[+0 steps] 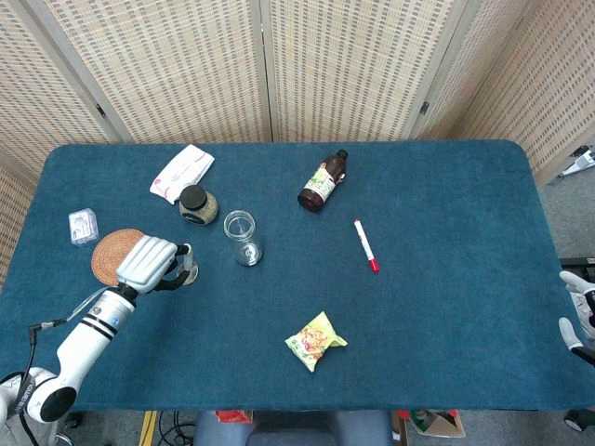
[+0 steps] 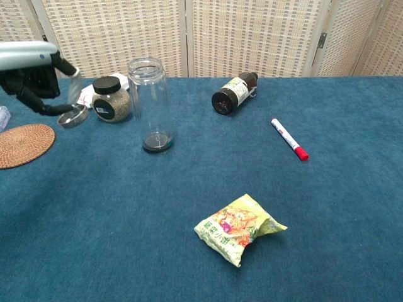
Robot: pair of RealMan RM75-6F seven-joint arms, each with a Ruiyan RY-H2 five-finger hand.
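Fingertips (image 2: 68,90) of my left hand (image 1: 149,262) are pinching a small metal lid (image 2: 72,116), lifted clear of the table (image 1: 446,307).

Going near to far: snack bag (image 2: 238,227) sits closest to me, near the front middle. Then the coaster (image 2: 22,145) on the left, with my hand and the lid up above the gap between it and the empty glass jar (image 2: 150,104). Marker (image 2: 289,139) is off to the right. Past that, the black-lidded seed jar (image 2: 111,99) and a brown bottle (image 2: 232,94) lying on its side. My right hand (image 1: 576,321) is barely in shot at the head view's edge, can't tell how its fingers are.
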